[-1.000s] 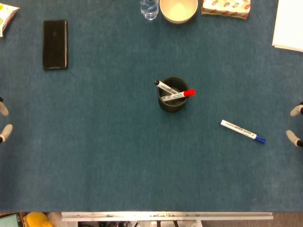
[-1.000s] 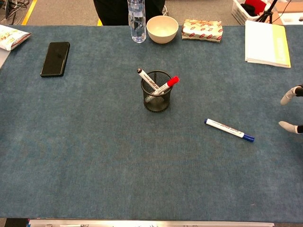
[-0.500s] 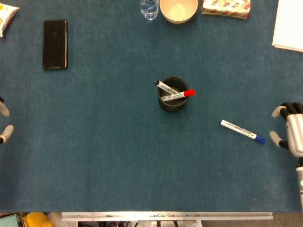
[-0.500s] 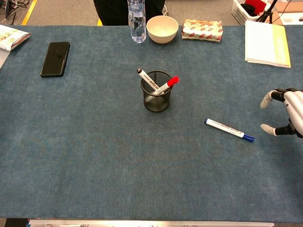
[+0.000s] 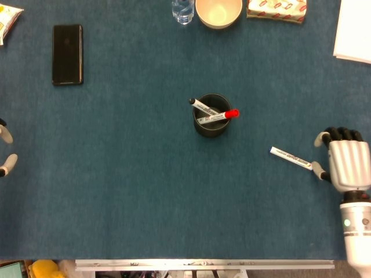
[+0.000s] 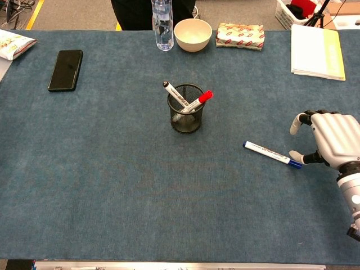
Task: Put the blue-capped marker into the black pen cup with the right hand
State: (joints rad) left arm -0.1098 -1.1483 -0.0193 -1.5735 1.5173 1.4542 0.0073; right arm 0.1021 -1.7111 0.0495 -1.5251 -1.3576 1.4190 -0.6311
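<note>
The blue-capped marker (image 5: 293,158) (image 6: 270,153) lies flat on the blue cloth, right of centre, its blue cap toward the right. My right hand (image 5: 341,157) (image 6: 328,139) hovers at the cap end with fingers apart; its thumb tip is right at the cap, holding nothing. The black mesh pen cup (image 5: 211,123) (image 6: 186,109) stands upright mid-table with a red-capped and a black-capped marker inside. Only fingertips of my left hand (image 5: 4,152) show at the left edge of the head view, spread apart.
A black phone (image 5: 67,46) (image 6: 66,70) lies at the far left. Along the back stand a water bottle (image 6: 162,22), a bowl (image 6: 193,34) and a snack packet (image 6: 241,35). A stack of papers (image 6: 316,52) lies back right.
My right hand has come in from the right edge leftward to the marker's cap end. The marker, the cup and the left hand have not moved.
</note>
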